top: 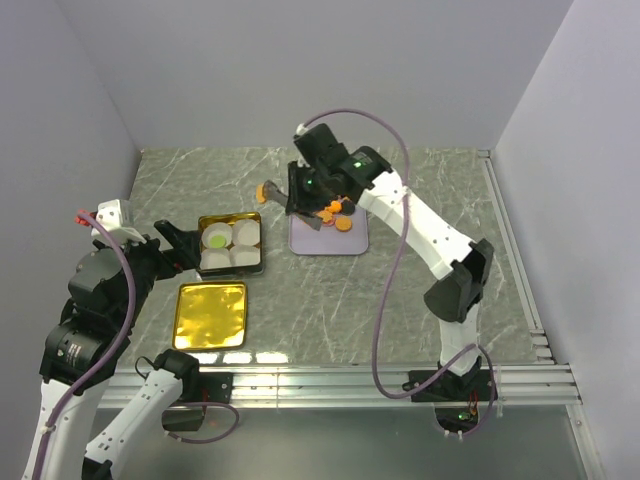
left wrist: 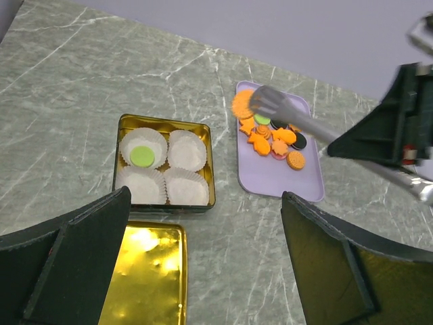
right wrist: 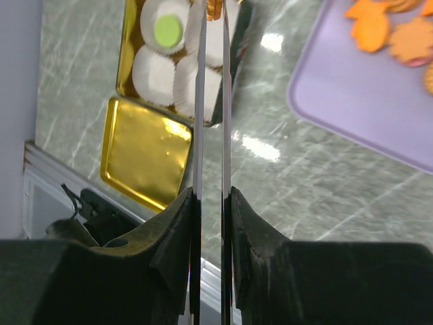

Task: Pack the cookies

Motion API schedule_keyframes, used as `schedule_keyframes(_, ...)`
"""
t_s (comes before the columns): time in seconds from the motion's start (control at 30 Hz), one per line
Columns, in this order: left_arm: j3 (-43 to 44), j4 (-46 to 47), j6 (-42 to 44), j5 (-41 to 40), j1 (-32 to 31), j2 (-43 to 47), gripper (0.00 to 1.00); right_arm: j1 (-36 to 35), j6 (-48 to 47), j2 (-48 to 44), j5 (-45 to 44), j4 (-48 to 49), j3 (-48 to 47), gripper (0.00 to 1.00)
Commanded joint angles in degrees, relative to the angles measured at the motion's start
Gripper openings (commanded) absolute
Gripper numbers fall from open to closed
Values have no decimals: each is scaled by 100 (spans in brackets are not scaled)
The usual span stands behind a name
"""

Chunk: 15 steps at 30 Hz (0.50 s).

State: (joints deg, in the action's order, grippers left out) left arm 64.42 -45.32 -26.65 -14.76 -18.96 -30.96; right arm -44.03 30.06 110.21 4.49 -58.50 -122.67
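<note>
Seeing right gripper (right wrist: 212,198) pressed onto metal tongs (left wrist: 298,120), tips pinching orange cookie (left wrist: 241,103) ahead of it, above green-grey marble table (top: 420,290). Other cookies (left wrist: 274,139) on lilac tray (left wrist: 277,181) below gripper. We log left gripper (left wrist: 206,198) spread wide, gold tin (left wrist: 116,169) ahead. Plain pale walls (top: 300,70) around.

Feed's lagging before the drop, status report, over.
Left gripper jaws open, near tin. Right gripper shut on tongs, orange cookie pinched at tips. One green cookie in cup; three cups empty. Nothing between tongs and tin.
</note>
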Motion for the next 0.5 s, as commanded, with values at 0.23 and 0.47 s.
schedule_keyframes(0.23,246,-21,-77,123,-20,20,99,-378,-27,870,166,31,-627,6)
schedule_keyframes(0.47,343,-240,-86,35,-20,134,99,-431,-44,1256,350,102,-687,6)
